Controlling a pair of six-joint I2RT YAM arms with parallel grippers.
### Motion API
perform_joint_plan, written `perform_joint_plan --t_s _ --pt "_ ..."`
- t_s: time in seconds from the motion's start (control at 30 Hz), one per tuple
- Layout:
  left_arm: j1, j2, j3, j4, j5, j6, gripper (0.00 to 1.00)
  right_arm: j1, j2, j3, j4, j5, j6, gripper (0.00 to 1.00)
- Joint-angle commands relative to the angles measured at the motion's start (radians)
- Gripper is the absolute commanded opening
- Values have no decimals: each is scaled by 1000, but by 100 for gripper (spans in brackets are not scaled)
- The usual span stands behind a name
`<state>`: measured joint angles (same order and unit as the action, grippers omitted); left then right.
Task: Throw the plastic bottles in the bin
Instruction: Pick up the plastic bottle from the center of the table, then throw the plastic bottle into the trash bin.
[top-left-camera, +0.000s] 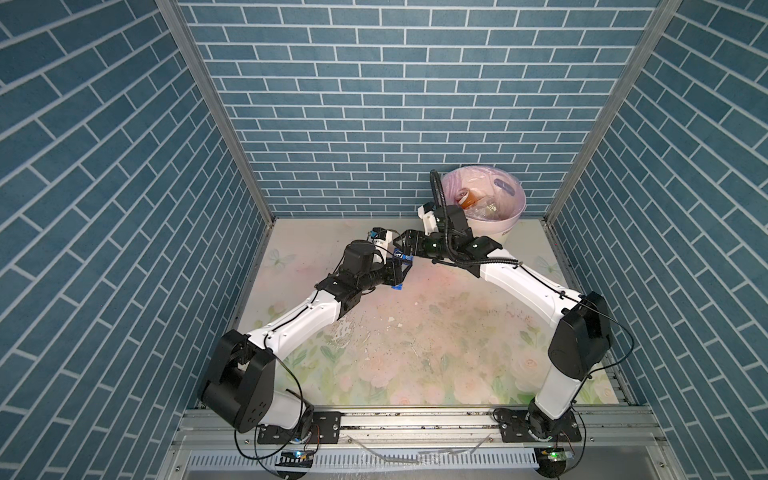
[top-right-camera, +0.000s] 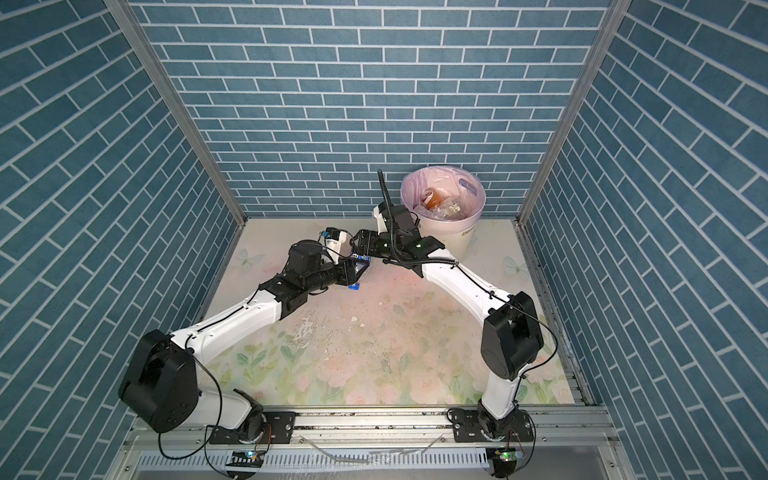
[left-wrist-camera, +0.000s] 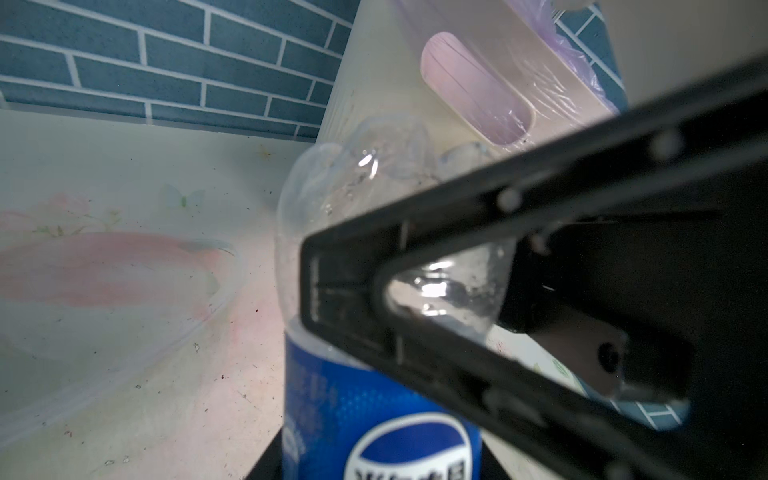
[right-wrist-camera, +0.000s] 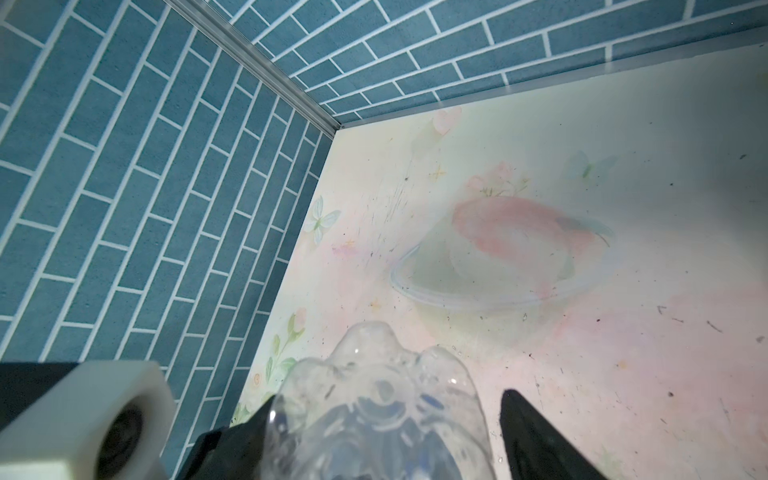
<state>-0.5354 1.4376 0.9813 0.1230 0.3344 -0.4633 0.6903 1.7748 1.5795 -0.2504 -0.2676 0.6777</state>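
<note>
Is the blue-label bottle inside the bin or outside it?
Outside. The left claw holds the blue-label bottle above the table, near the bin but not within its rim.

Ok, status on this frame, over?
Left gripper shut on blue-labelled bottle, mid-air. Right gripper open, straddling its base. Bin behind, other bottles inside. Nothing seen blocking.

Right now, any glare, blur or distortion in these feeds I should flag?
Left wrist view: bright glints on the clear plastic bottle with blue label, black jaw near the lens blurred. Right wrist view: bottle base and white block soft, floral tabletop sharp. Both top views: even light, strong wide-angle perspective on the brick walls, cream-white round plastic bin in focus.
</note>
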Motion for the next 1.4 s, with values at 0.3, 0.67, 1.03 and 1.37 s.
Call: perform_joint_plan --t_s 0.3,0.67,1.03,1.37 --pt "-6 -40 20 -2 -9 24 63 -2 15 49 9 13 15 43" --pt "-3 -124 -1 -77 -61 62 96 -90 -33 130 -136 100 -114 35" --pt "-5 -153 121 -111 -45 102 99 -194 -64 637 -479 362 -395 35" --pt "-26 -69 263 -76 5 109 99 -232 -214 722 -241 766 -686 34"
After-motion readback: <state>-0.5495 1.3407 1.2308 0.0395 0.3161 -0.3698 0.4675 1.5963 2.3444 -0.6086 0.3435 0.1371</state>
